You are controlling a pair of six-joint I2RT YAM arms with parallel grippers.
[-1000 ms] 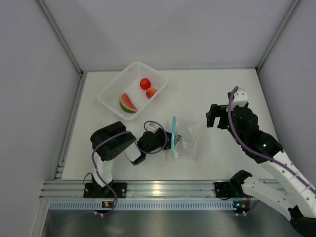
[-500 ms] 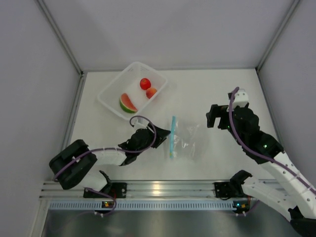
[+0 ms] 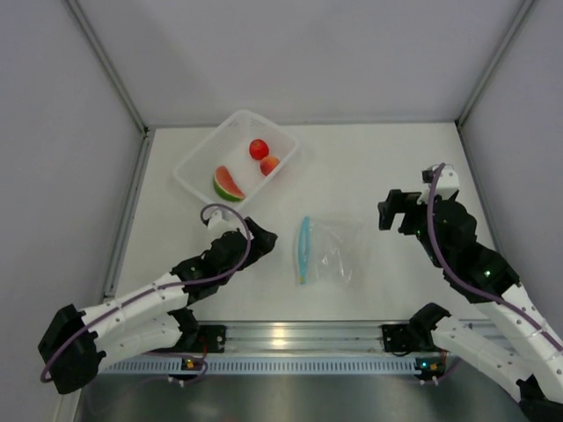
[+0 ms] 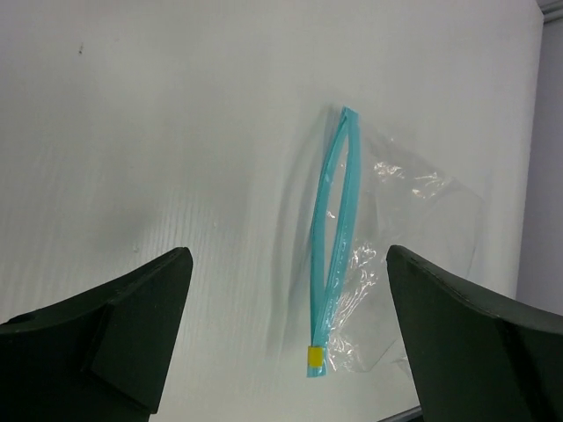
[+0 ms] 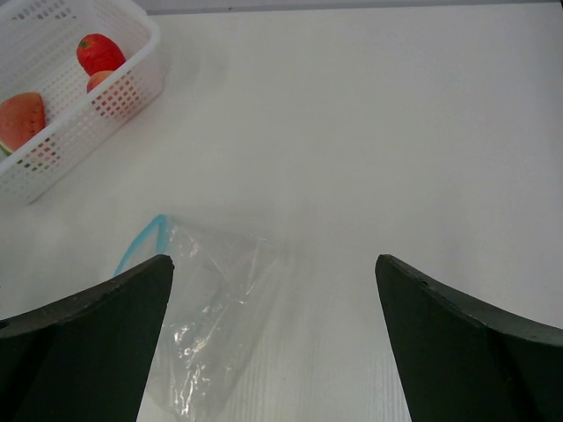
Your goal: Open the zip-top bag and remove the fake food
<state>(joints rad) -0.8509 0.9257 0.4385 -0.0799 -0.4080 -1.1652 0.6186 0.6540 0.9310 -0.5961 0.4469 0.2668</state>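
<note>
A second ago the left jaws were closed at the bag's [image 3: 330,255] zip strip [image 3: 303,250]. They have let go and backed off, and now stand spread, with the bag flat on the desk [image 3: 396,158] ahead of them. The left arm [image 3: 141,303] stretches low. The right arm [image 3: 466,255] has barely shifted, its jaws spread well short of the bag. Only the left wrist view shows the strip's lips parted. Only the right wrist view shows the basket's [image 5: 123,97] mesh, with the food [image 5: 98,53] inside, far beyond those jaws.

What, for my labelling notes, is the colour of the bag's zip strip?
The zip strip is light teal-blue, clearest in the left wrist view.
</note>
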